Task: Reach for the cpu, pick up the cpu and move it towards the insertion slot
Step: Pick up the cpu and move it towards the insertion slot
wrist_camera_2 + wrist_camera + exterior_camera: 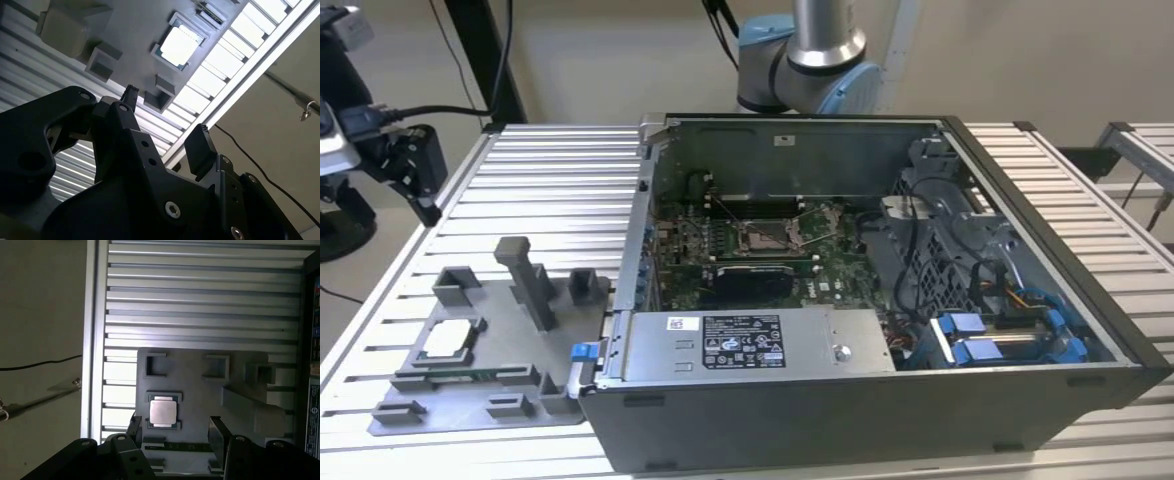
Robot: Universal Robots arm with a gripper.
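- The reach is the step in hand, by my reading. The gripper (175, 434) hangs above the grey fixture plate (470, 398) with nothing between its fingers.
- The claw stands apart. In both wrist views the two black fingers (200, 146) show a wide gap, and neither touches anything.
- The cpu (444, 341) lies flat in its square nest on the plate. That is in the lower left of the exterior view, on the ribbed metal table (534, 190) beside the open computer case (854, 425).
- In the first wrist view the cpu (163, 411) shows beyond the fingertips, nearer one finger than the other, so the claw is not centred over it.
- In the second wrist view the cpu (178, 45) is a bright square, well apart from the fingertips.
- The insertion slot (765, 237) sits in the middle of the exterior view, amid the green motherboard (680, 245) inside the case. Its silver frame is open and its centre is dark.
- The arm (807, 60) shows at the top of the exterior view, behind the case.
- As I judge it, the reach calls for squaring the open fingers over the chip so they close on its thin edges. It also means clearing the raised blocks of the nest, since there is little to grip.
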